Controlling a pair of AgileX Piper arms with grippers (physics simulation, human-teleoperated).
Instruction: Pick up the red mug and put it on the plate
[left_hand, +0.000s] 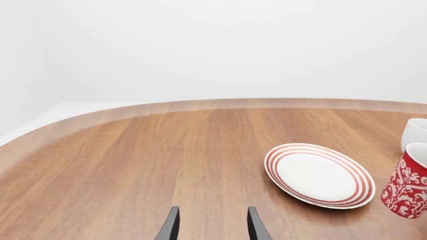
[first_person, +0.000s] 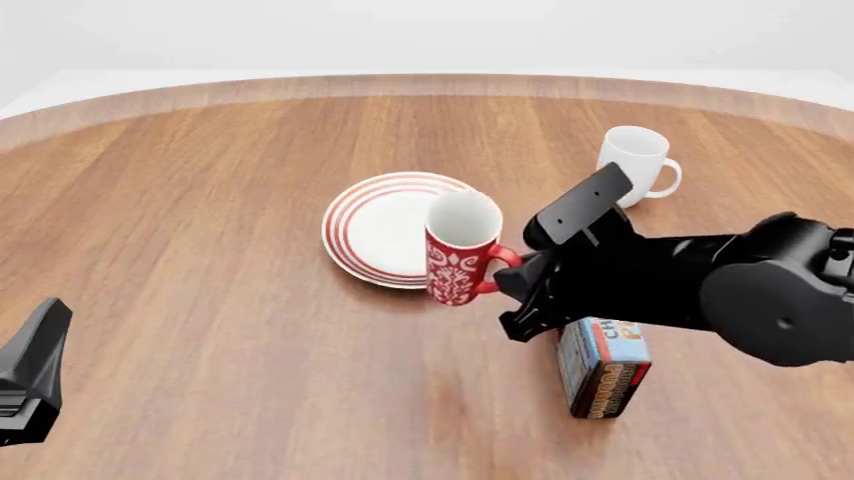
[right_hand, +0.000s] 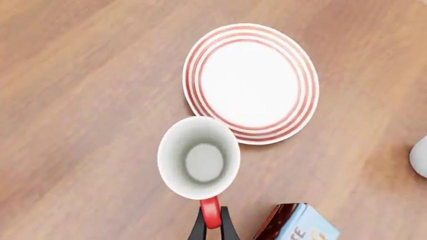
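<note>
The right pincer is closed on the red loop handle of the red mug, its two fingers pressed against the handle's sides; the mug is held upright, mouth up, just beside the plate on its near right, overlapping its rim in the front view; whether its base touches the counter cannot be told. The left pincer is open and empty, well apart from the plate. A white mug and a box are seen beyond and beside the right arm.
</note>
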